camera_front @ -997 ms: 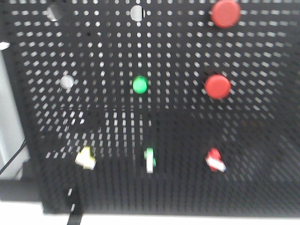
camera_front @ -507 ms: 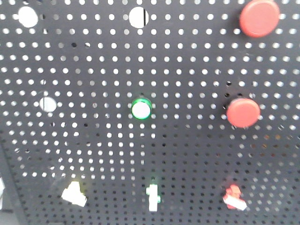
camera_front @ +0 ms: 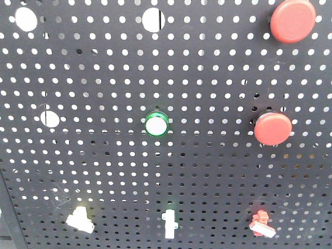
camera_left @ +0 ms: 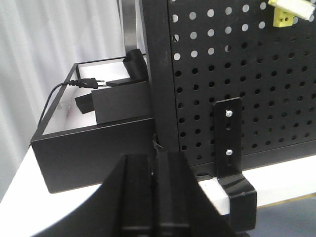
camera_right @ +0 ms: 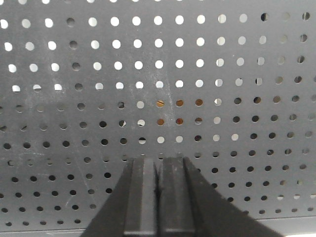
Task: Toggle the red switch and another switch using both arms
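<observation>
On the black pegboard [camera_front: 207,78] the small red switch [camera_front: 260,224] sits at the bottom right, its white-tipped lever pointing down-right. The pale yellow-white switch [camera_front: 79,220] is at the bottom left. In the left wrist view that yellow switch [camera_left: 289,12] shows at the top right corner, far above my left gripper [camera_left: 154,158], which is shut and empty near the board's left foot. My right gripper [camera_right: 158,160] is shut and empty, facing bare pegboard [camera_right: 163,74]; no switch shows in that view. Neither gripper appears in the front view.
A green-and-white toggle [camera_front: 169,224] sits between the two switches. Above are a green-ringed round button [camera_front: 156,125] and two big red push-buttons [camera_front: 273,129] [camera_front: 293,21]. A black box [camera_left: 94,148] with a plug and cable [camera_left: 89,83] stands left of the board; a bracket [camera_left: 229,143] holds its foot.
The front view has closed in on the pegboard and tilted up: the buttons and switches slid down and outward, and the picture sharpened. The switch levers look unchanged.
</observation>
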